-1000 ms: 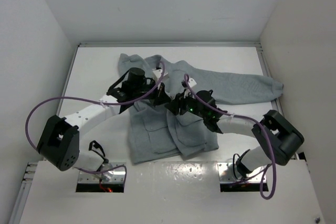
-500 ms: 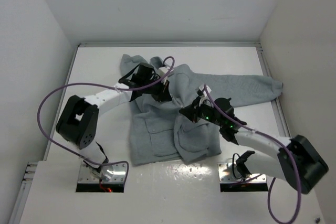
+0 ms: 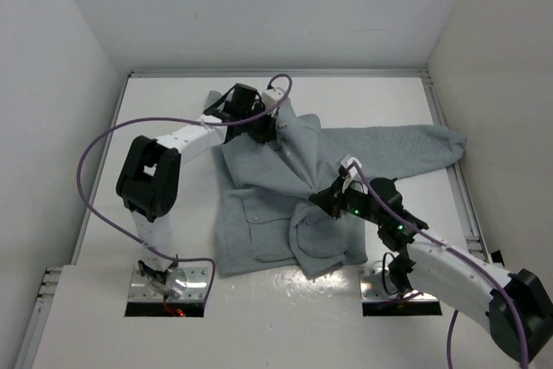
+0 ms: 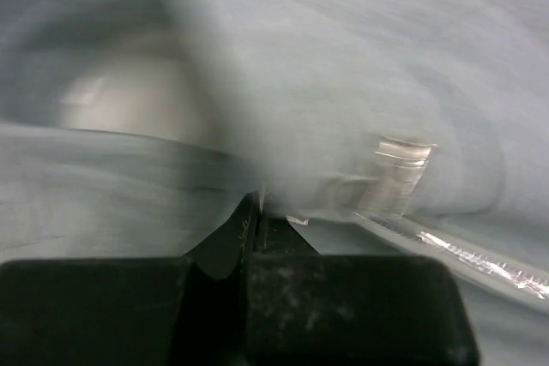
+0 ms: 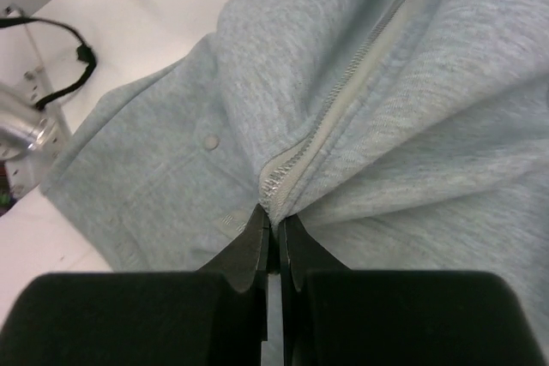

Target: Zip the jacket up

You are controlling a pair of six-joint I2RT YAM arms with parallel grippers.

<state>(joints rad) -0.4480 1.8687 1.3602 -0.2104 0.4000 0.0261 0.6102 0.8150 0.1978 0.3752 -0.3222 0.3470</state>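
You have a white counter (image 3: 164, 118) boxed in on three sides by plain white panels: a back wall (image 3: 259, 6), a left wall (image 3: 43, 127) and a right wall (image 3: 501, 84). A pale metal rail (image 3: 276, 73) runs along the counter's far edge. In the right wrist view you see a thin black cable (image 5: 83, 54) looping over the counter, just beside a shiny metal fitting (image 5: 17, 126)

surface: white table (image 3: 164, 123), fills the middle of the top view | on it: light grey jacket (image 3: 259, 218), centre of frame, front up, hem toward the bottom edge | one sleeve (image 3: 415, 146) lies flat, reaching the right of the frame | collar end at upper centre
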